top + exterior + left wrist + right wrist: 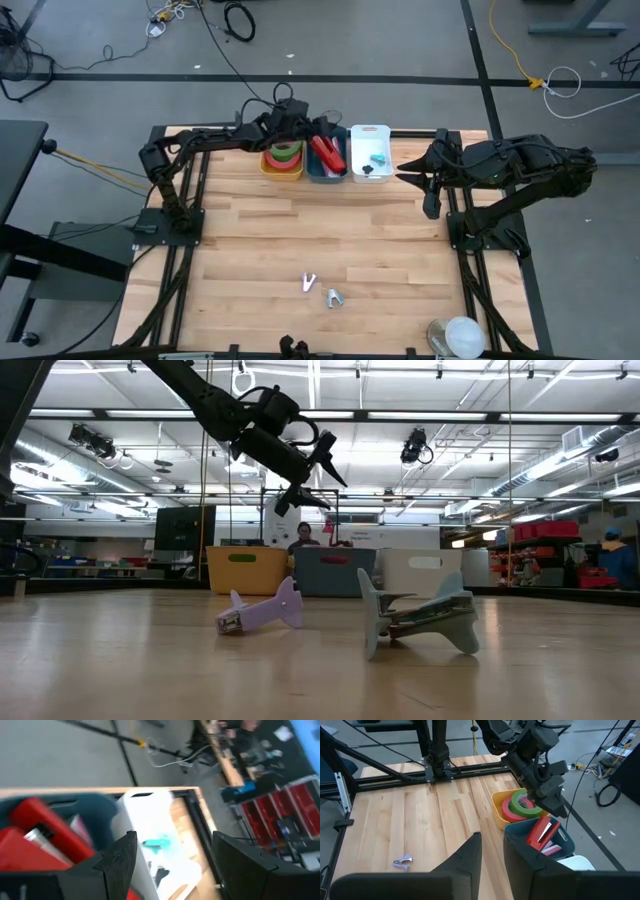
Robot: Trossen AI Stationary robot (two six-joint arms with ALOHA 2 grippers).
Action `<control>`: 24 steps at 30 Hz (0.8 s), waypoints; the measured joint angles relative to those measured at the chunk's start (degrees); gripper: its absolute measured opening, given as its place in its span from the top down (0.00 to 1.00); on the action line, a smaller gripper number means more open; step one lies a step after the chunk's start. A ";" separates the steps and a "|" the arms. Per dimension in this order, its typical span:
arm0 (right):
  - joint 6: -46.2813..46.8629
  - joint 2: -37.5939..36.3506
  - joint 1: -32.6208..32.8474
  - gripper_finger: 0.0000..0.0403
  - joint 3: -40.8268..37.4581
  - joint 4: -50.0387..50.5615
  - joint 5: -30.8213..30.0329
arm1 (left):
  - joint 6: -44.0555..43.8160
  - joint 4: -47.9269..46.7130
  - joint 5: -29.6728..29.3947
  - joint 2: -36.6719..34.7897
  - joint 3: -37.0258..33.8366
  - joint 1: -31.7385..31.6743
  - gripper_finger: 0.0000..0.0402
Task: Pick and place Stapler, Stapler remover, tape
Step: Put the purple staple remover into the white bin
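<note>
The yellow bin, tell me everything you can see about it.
The yellow bin is a small open-topped container, plastic by its look, standing upright at the table's far edge, leftmost in a row of three, touching the blue bin. Inside lie stacked tape rolls, red and green ones showing. The left gripper hangs open above the neighbouring blue bin, not touching the yellow one.

A light wooden counter [300, 240] is seen from above; three bins are lined along its far edge, a yellow bin [268, 168], a dark blue bin [318, 175] and a white bin [370, 138]; in the low view a person [297, 537] is seen beyond them.
</note>
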State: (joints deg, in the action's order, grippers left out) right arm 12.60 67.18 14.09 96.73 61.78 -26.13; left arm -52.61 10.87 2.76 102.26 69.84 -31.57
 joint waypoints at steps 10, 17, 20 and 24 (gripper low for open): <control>0.00 0.00 -0.02 0.80 -0.02 -0.02 0.00 | 0.78 -7.71 -2.68 0.09 -0.04 0.00 0.35; -0.22 0.00 0.00 0.80 0.00 -0.02 0.00 | 1.17 -10.43 -2.75 0.09 -0.04 0.30 0.36; -0.45 -0.02 0.00 0.80 -0.02 0.00 0.00 | 1.43 -12.85 -2.76 0.09 -0.04 0.44 0.36; -1.05 0.00 -0.02 0.80 0.00 0.00 0.00 | 2.37 -14.26 -3.59 0.09 -0.04 1.05 0.36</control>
State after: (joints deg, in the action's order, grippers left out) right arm 11.55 67.18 14.07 96.73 61.78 -26.13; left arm -50.24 -3.39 -0.83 102.35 69.80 -30.53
